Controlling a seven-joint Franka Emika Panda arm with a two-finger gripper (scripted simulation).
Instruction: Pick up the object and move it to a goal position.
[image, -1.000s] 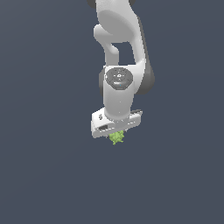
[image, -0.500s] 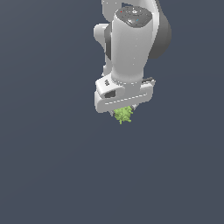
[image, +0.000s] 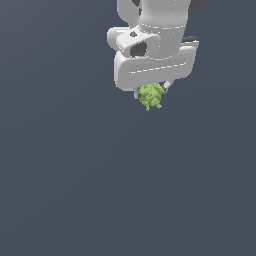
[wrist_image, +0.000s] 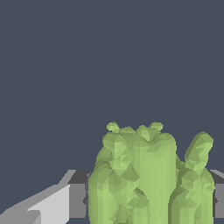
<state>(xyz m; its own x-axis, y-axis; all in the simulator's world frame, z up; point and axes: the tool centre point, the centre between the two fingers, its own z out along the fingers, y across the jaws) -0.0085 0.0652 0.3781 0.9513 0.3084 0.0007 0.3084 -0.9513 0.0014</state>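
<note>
Here, the white gripper (image: 151, 92) hangs near the top of the exterior view, its broad palm housing facing the camera, with the jaws clamped on the object (image: 151, 96). The lime-green, bumpy lump protrudes just below the housing, clear of the plain dark grey background. In the wrist view, the object (wrist_image: 146, 179) fills the foreground between the fingers (wrist_image: 52, 203), its small knobs pointing away from the camera.
</note>
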